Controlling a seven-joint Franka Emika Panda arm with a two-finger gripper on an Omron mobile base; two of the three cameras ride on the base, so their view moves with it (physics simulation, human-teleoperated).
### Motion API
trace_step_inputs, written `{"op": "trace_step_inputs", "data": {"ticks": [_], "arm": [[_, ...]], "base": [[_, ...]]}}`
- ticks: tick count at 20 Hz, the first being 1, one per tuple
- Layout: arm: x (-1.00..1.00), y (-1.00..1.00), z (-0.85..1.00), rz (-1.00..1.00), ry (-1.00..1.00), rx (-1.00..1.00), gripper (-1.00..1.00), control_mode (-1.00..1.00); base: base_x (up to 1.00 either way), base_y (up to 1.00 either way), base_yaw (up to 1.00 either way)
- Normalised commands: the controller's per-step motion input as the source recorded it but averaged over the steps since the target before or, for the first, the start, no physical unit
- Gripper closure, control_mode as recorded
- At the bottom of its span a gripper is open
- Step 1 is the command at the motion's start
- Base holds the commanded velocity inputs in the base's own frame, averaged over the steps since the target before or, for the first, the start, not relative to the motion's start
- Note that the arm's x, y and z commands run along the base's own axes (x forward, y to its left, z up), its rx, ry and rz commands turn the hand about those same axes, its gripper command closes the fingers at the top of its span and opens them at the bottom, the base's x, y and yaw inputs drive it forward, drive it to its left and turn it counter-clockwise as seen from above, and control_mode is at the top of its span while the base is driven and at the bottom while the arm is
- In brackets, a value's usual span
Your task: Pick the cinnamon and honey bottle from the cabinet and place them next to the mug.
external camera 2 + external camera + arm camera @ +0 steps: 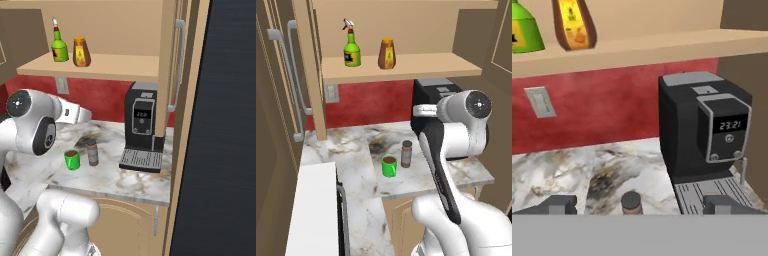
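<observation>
The amber honey bottle stands on the plank shelf of the open tan cabinet, just right of a green spray bottle. Down on the marble counter, the grey-brown cinnamon shaker stands upright right beside the green mug, which holds brown liquid. My gripper hovers above the counter, below the shelf, open, with its fingers wide apart and nothing between them. The cinnamon's dark cap shows low in the hand view, beneath the gripper.
A black coffee machine stands on the counter to the right of the mug, under the shelf. A red backsplash with a wall outlet runs behind. Tall brown doors with grey handles rise at the left.
</observation>
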Motion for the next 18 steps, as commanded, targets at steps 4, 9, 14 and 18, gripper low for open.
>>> {"op": "trace_step_inputs", "data": {"ticks": [4, 9, 14, 18], "arm": [[-0.06, 0.0, 1.0, -0.03, -0.11, 0.0, -1.0, -1.0], [0.1, 0.0, 0.94, 0.11, -0.02, 0.0, -1.0, -1.0], [0.02, 0.0, 0.42, 0.19, 0.0, 0.03, -1.0, -1.0], [0.03, 0.0, 0.14, 0.24, 0.0, 0.04, -1.0, -1.0]], "base": [[0.0, 0.0, 0.0], [0.0, 0.0, 0.0], [0.0, 0.0, 0.0], [0.0, 0.0, 0.0]]}}
